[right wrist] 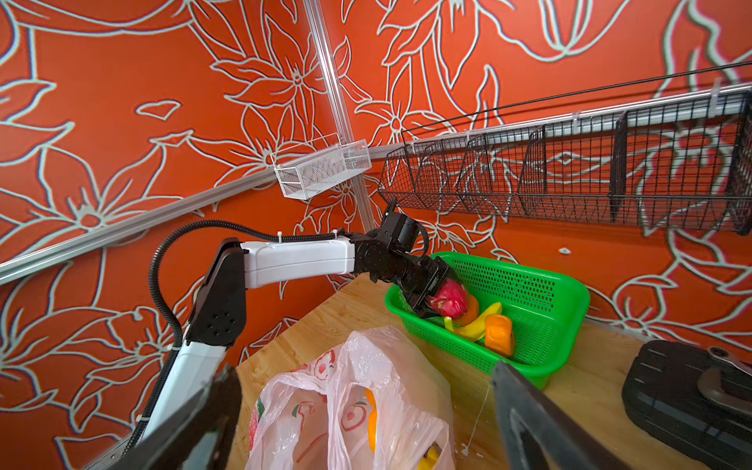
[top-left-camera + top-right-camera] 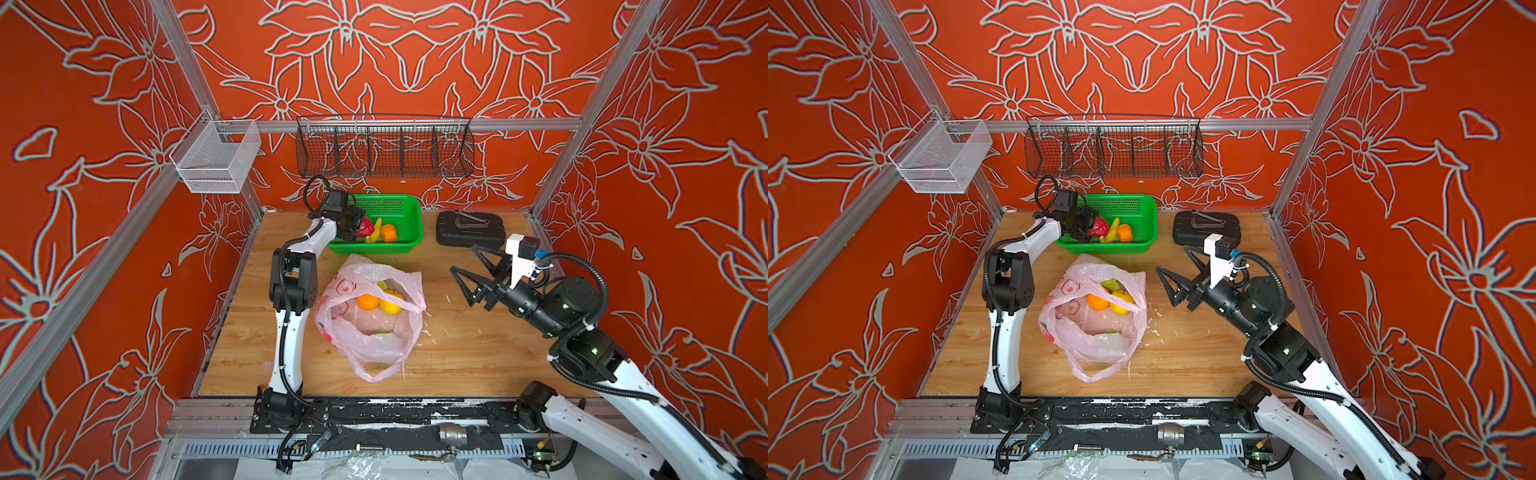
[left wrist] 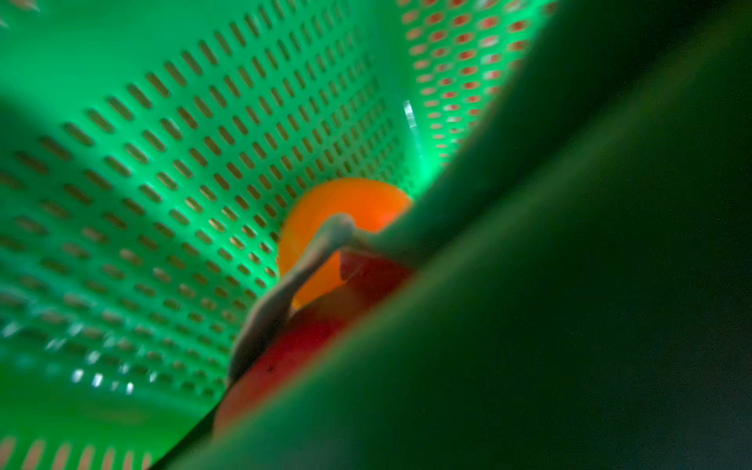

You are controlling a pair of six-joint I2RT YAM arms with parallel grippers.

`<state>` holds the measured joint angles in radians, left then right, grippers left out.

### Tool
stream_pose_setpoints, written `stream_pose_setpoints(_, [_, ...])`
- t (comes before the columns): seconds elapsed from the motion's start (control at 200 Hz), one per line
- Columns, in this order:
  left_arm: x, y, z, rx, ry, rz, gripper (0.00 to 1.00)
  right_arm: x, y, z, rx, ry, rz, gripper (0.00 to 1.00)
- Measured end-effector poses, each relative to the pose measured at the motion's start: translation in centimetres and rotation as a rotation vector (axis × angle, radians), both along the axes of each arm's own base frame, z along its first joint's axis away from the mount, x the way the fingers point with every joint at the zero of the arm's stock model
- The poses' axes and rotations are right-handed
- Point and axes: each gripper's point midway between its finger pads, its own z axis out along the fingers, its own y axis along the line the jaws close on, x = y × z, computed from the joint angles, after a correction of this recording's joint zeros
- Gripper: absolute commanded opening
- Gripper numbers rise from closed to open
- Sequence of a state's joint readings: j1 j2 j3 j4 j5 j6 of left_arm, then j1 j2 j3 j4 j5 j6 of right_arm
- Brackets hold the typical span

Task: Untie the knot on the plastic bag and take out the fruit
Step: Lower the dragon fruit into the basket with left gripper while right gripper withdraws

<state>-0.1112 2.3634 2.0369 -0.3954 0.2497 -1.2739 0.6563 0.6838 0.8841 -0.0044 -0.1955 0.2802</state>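
The left pincer point(image 2: 358, 229) pinches the magenta dragon fruit point(image 1: 451, 297) inside the green perforated plastic basket point(image 2: 390, 205); the right pincer point(image 2: 463, 259) hangs spread, well apart. The thin pink plastic bag point(image 2: 370, 336) lies open near the basket. Released high, the fruit could bounce out.

Plastic bag point(image 2: 374, 343) open, orange point(image 2: 368, 302) and yellow fruit point(image 2: 391, 306) inside; behind bag, green basket point(image 2: 374, 249) and left gripper point(image 2: 359, 228) gripping dragon fruit point(image 2: 366, 227)

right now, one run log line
left gripper shut on dragon fruit in green basket | right gripper open beside plastic bag | bag open, orange and yellow fruit inside
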Motion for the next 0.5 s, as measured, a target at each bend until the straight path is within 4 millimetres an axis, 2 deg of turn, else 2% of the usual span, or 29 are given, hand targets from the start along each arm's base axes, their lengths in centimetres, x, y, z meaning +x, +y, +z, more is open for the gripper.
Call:
stream_pose_setpoints(0.09, [0.05, -0.05, -0.1, -0.019, 0.008, -0.009, 0.76, -0.08, -0.18, -0.19, -0.01, 0.002, -0.006, 0.97])
stream_pose_setpoints(0.195, [-0.01, -0.07, -0.01, -0.023, 0.009, -0.018, 1.0, -0.11, -0.31, -0.25, -0.014, 0.001, -0.011, 0.97])
stream_pose_setpoints(0.225, [-0.06, -0.08, -0.09, -0.024, 0.011, -0.021, 0.97, -0.09, -0.33, -0.25, -0.014, 0.001, -0.013, 0.97])
stream_pose_setpoints(0.38, [-0.53, 0.02, -0.4, -0.014, 0.024, -0.029, 0.97, -0.03, -0.31, -0.31, -0.015, 0.003, -0.014, 0.97])
stream_pose_setpoints(0.495, [-0.88, 0.18, 0.36, 0.002, 0.017, -0.036, 0.97, 0.01, -0.27, -0.35, -0.016, 0.004, -0.014, 0.97])
